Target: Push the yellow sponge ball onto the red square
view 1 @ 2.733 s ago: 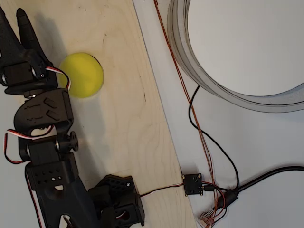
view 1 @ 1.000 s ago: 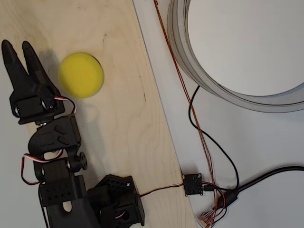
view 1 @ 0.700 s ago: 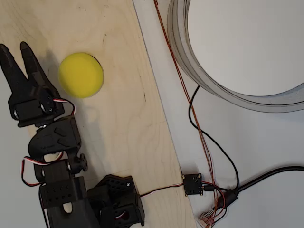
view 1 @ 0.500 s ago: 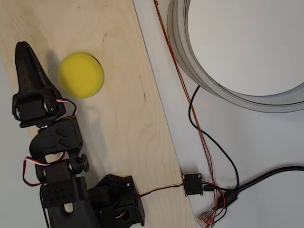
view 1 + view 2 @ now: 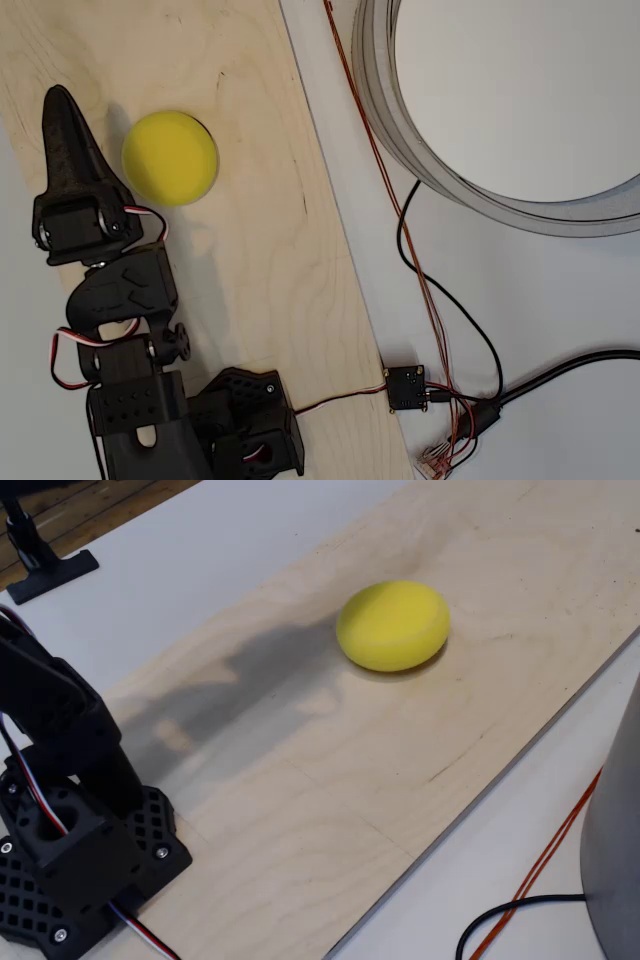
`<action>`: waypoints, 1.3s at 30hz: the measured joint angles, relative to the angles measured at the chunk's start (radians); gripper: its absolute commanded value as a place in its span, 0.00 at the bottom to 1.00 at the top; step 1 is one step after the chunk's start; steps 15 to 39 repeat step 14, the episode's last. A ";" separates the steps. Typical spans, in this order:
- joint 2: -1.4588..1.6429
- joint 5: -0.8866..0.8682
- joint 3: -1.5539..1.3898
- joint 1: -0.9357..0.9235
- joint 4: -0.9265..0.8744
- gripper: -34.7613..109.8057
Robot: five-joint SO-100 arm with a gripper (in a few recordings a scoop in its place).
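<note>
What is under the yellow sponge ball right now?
The yellow sponge ball rests on the bare plywood board, with the shut pincer beside it, apart. Whether the red square lies beneath cannot be seen; the ball covers that spot.

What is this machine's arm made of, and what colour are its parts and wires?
The arm looks like matte black plastic blocks, some perforated with small holes. Its tool is two long black fingers tapering to a point. Red, white and black wires loop between the joints. The base is black with a grid pattern and screws.
</note>
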State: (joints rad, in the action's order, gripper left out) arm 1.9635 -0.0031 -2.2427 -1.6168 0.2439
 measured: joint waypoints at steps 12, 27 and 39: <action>0.002 -0.025 -0.014 -0.002 0.000 0.24; 0.002 -0.025 -0.014 -0.002 0.000 0.24; 0.002 -0.025 -0.014 -0.002 0.000 0.24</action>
